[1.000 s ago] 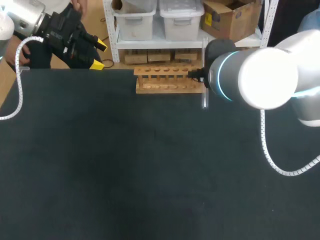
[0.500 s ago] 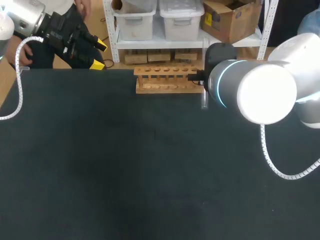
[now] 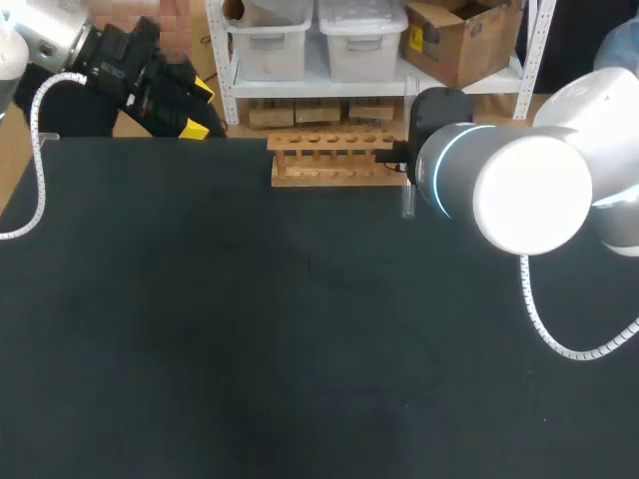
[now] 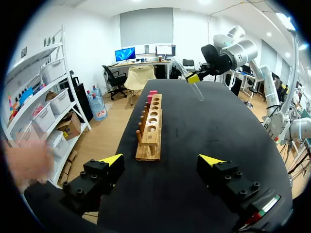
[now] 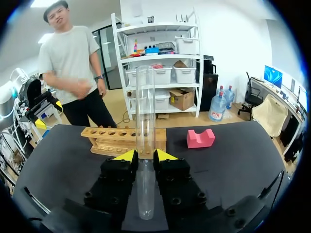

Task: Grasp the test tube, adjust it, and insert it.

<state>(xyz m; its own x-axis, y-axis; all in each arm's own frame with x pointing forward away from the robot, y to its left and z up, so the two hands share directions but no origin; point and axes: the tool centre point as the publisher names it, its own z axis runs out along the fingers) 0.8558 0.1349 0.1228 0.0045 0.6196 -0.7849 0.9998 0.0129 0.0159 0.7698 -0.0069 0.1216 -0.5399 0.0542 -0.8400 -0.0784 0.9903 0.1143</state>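
Observation:
A clear glass test tube (image 5: pixel 145 111) stands upright between the yellow tips of my right gripper (image 5: pixel 145 155), which is shut on its lower part. From above, the tube (image 3: pixel 408 203) shows just off the right end of the wooden rack (image 3: pixel 334 160), with my right arm covering the gripper. The rack (image 5: pixel 121 138) has a row of several empty holes and lies ahead of the tube. My left gripper (image 3: pixel 198 109) hangs open over the table's far left corner, holding nothing. From there the rack (image 4: pixel 150 126) stretches away ahead of the left gripper (image 4: pixel 161 160), and the held tube (image 4: pixel 197 90) shows beyond it.
A pink block (image 5: pixel 200 138) sits on the black table (image 3: pixel 300 329) to the right of the rack. My right arm's big white elbow (image 3: pixel 519 190) hangs over the table's right side.
My right arm's elbow has shifted slightly left and toward the table's near side, while the tube stays by the rack's right end. The left gripper has barely moved.

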